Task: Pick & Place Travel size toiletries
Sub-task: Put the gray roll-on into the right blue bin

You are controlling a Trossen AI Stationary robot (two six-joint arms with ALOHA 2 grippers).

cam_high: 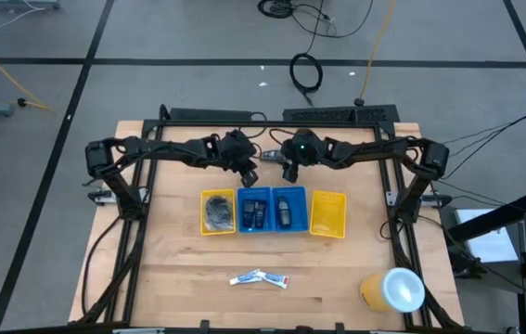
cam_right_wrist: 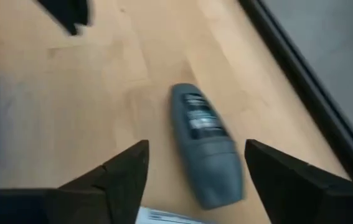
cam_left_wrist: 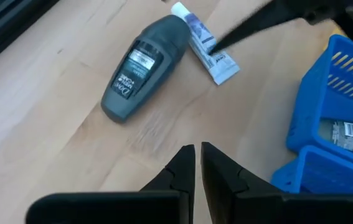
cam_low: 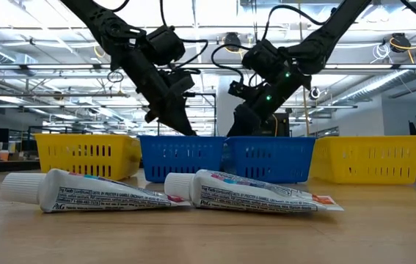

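Lying on the wooden table [cam_high: 179, 269] behind the row of trays: one grey Dove bottle [cam_left_wrist: 144, 66], on its side, with a small white tube [cam_left_wrist: 204, 45] touching it at the cap end.

Right gripper [cam_right_wrist: 196, 163]: fingers spread wide, poised over that bottle, which sits between the two fingertips in the right wrist view.

Left gripper [cam_left_wrist: 198, 155]: fingers nearly together, holding nothing, above bare wood just beside the blue tray [cam_left_wrist: 341, 93] and near the same bottle.

Tray row, high view, left to right: yellow tray [cam_high: 204, 225] holding grey mesh pads [cam_high: 218, 211]; two blue trays [cam_high: 272, 229], each holding dark bottles [cam_high: 282, 211]; second yellow tray [cam_high: 314, 229], contents not discernible.

Front of table: two white toothpaste tubes [cam_low: 259, 192], lying side by side, well apart from the trays.

Front right corner: large yellow-and-white cylinder [cam_high: 393, 289].
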